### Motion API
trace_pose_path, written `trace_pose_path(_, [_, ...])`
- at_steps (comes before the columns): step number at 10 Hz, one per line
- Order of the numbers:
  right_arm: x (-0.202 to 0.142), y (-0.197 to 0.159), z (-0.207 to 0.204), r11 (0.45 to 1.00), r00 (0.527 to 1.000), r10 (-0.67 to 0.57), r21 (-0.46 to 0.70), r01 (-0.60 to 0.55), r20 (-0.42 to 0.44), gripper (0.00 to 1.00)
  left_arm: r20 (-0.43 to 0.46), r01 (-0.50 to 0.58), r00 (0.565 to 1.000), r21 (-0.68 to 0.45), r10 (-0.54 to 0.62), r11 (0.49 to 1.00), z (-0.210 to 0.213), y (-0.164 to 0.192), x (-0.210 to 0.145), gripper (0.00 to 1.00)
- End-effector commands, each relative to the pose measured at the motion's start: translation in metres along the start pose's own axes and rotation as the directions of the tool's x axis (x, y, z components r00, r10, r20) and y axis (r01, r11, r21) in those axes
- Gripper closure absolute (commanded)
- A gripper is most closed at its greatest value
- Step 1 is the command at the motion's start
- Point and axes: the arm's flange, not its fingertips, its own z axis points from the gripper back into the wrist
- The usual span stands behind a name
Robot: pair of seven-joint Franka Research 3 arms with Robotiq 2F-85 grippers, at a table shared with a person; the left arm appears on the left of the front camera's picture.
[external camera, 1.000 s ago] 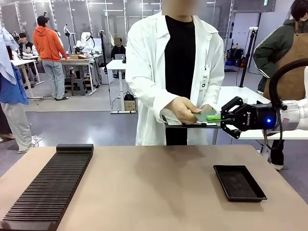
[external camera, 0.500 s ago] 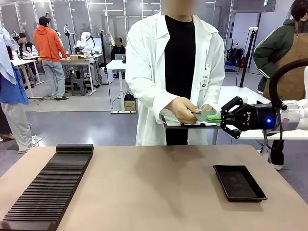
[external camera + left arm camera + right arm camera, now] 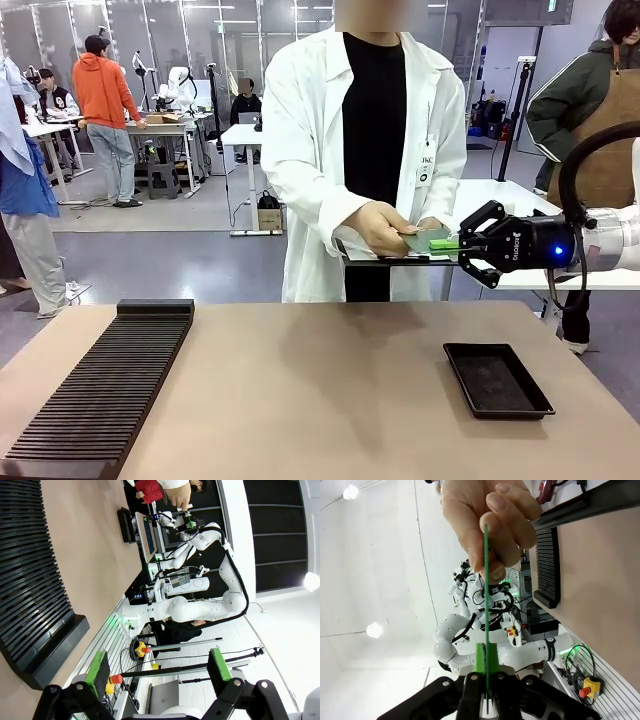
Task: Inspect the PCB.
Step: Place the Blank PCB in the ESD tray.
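The right gripper [image 3: 452, 243] is clamping tight on the thin, flat greyish-green PCB [image 3: 426, 240] at three o'clock, the person's hand [image 3: 380, 228] gripping its nine-o'clock end; the left gripper [image 3: 157, 667] is gaping empty

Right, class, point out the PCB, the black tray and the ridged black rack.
PCB [image 3: 426, 240]: front view, its flat greyish-green face.
black tray [image 3: 496, 378]: front view, its bare floor.
ridged black rack [image 3: 105, 390]: front view, its middle ridges.
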Motion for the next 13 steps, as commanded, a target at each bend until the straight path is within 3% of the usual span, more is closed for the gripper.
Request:
trace_pose_path(1, [0.0005,0.0019,-0.0001,1.0,1.0,0.0,0.0,0.0,0.0,1.0,-0.004,-0.004,1.0,0.012,0.004,1.0,-0.0006,-0.0027,-0.0015,0.0])
trace_pose_path(13, [0.0005,0.0019,-0.0001,1.0,1.0,0.0,0.0,0.0,0.0,1.0,-0.004,-0.004,1.0,0.012,0.004,1.0,-0.0006,-0.0027,-0.0015,0.0])
